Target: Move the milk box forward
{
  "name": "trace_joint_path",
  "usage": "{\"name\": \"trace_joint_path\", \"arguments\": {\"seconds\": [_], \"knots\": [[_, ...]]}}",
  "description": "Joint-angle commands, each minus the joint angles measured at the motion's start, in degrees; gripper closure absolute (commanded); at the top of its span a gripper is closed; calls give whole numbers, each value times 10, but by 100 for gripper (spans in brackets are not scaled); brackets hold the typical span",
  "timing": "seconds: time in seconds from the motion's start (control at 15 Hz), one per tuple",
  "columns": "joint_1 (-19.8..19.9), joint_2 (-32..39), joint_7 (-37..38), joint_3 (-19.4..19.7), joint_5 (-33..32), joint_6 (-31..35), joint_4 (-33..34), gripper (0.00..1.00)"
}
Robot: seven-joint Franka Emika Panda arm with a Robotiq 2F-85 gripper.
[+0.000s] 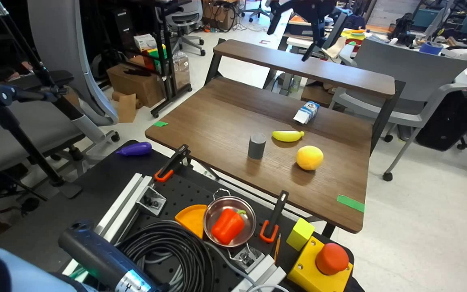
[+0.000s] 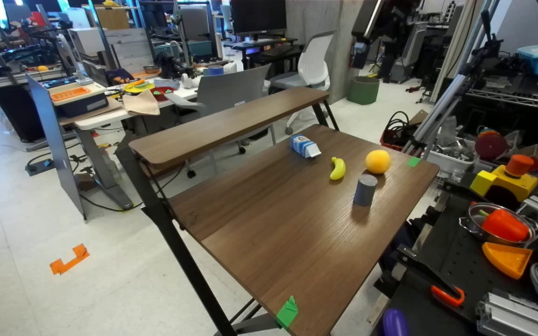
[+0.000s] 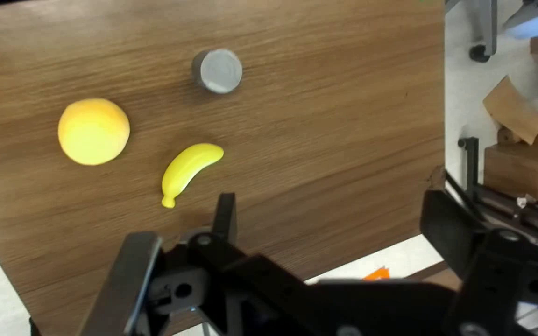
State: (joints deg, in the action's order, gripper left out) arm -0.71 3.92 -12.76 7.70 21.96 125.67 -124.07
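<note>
Spread wide, my pincer (image 3: 329, 207) hangs well above the tabletop (image 3: 325, 116), nothing between its jaws. In the wrist view the banana (image 3: 183, 170) shows just beside one jaw. Beyond the banana, on the side opposite the cylinder (image 3: 221, 71), lies the carton (image 1: 307, 112), on its side in both exterior views, pale end towards the banana; the wrist view misses it, perhaps because I block it. The ball (image 3: 94, 131) sits near the banana, off that line.

My step now, I judge, is reaching the carton. I should pass the banana before lowering, and turn so my jaws straddle the carton's long flanks, not its ends. A light squeeze should do, since thin walls might buckle. Which way is forward I cannot tell; away from the banana the tabletop soon ends, so there I would go slowly.
</note>
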Motion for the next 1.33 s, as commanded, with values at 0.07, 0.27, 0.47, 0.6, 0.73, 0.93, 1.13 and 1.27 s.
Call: {"name": "trace_joint_path", "arguments": {"seconds": [0.07, 0.27, 0.47, 0.6, 0.73, 0.93, 1.13, 1.27], "knots": [[42, 151, 21, -21, 13, 79, 131, 0], [49, 232, 82, -26, -23, 105, 207, 0], [43, 315, 144, -24, -58, 119, 281, 0], [36, 363, 183, -19, -89, 128, 322, 0], [27, 412, 219, -11, -120, 134, 363, 0], [23, 470, 243, -5, -152, 144, 405, 0], [27, 518, 238, -10, -169, 146, 441, 0], [28, 544, 232, -14, -175, 143, 461, 0]]}}
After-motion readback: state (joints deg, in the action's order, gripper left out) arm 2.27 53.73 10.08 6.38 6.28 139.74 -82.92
